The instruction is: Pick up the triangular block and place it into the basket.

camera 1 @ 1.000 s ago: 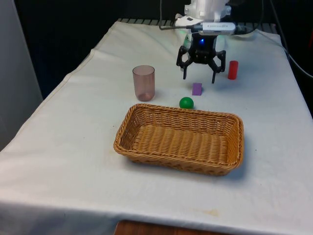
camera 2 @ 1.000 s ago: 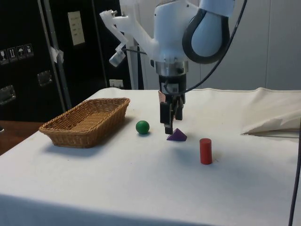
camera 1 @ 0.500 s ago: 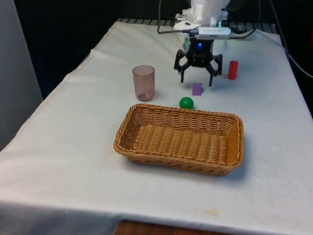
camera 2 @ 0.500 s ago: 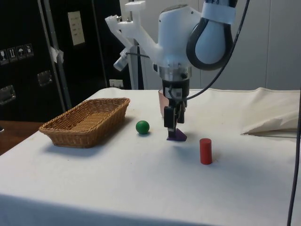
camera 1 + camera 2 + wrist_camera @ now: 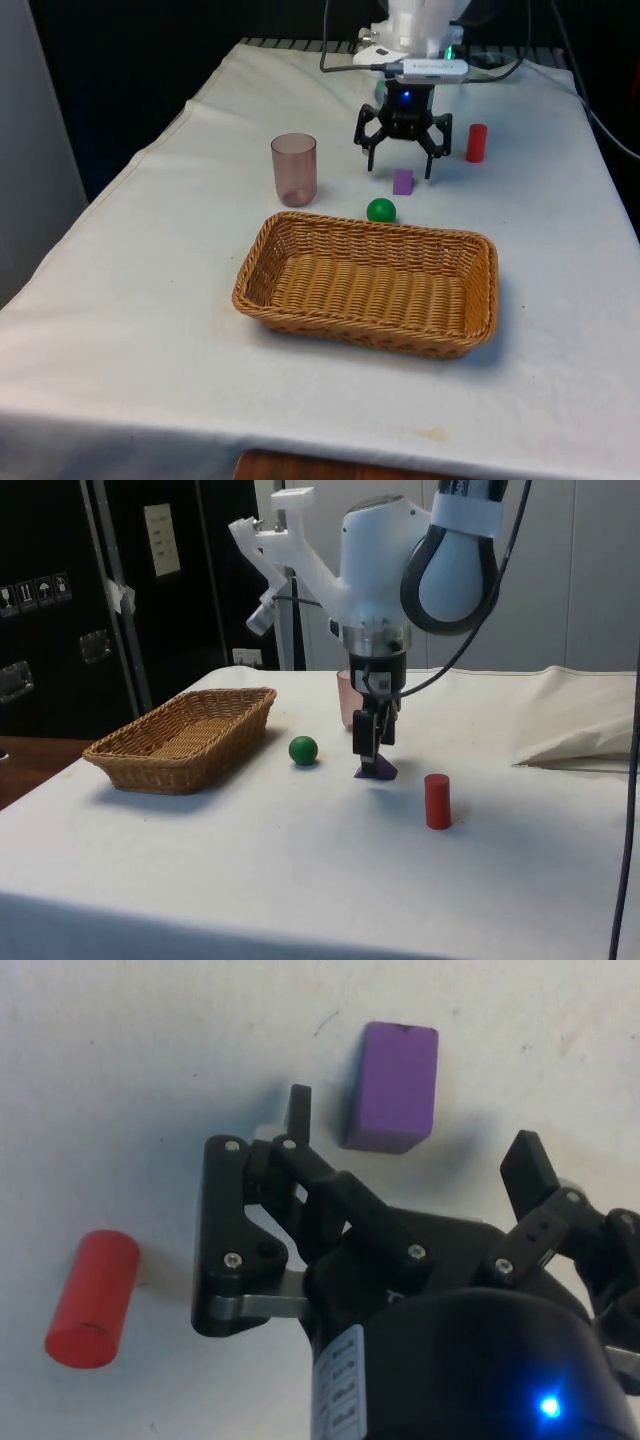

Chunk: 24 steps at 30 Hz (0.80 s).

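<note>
Two fingers spread wide, the gripper (image 5: 401,165) has lowered toward the table and now hangs just beyond the purple triangular block (image 5: 402,181), which lies untouched on the cloth, past the green ball (image 5: 380,210) from the basket (image 5: 369,283); grasp pending.

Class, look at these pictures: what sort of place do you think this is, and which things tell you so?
Probably a robot test lab: a table under a white cloth, a claw open over a purple block, and dark cabinets behind.
</note>
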{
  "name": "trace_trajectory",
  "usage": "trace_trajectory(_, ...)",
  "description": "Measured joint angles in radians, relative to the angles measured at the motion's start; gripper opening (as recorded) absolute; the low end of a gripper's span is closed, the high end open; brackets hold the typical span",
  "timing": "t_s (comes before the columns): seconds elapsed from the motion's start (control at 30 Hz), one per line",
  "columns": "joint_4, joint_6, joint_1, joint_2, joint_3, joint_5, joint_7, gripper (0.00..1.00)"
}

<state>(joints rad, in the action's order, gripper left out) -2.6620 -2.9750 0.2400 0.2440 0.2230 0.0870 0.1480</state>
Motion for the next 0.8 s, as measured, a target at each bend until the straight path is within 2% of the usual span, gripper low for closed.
trace_trajectory(0.27, 0.003, -0.049, 0.000, 0.034, 0.005, 0.000, 0.000, 1.00)
trace_trajectory(0.4, 0.003, -0.049, 0.000, 0.033, 0.005, 0.000, 0.000, 0.98)
trace_trajectory(0.47, 0.003, -0.049, 0.000, 0.033, 0.005, 0.000, 0.000, 0.91)
trace_trajectory(0.5, 0.003, -0.050, 0.000, 0.033, 0.005, 0.000, 0.000, 0.77)
trace_trajectory(0.63, 0.003, -0.050, 0.000, 0.033, 0.005, 0.000, 0.000, 0.57)
trace_trajectory(0.67, 0.003, -0.050, 0.001, 0.033, 0.005, 0.000, 0.000, 0.57)
trace_trajectory(0.7, 0.002, -0.051, 0.001, 0.031, 0.004, 0.000, 0.001, 0.48)
trace_trajectory(0.8, 0.001, -0.051, 0.001, 0.028, 0.003, 0.000, 0.001, 0.34)
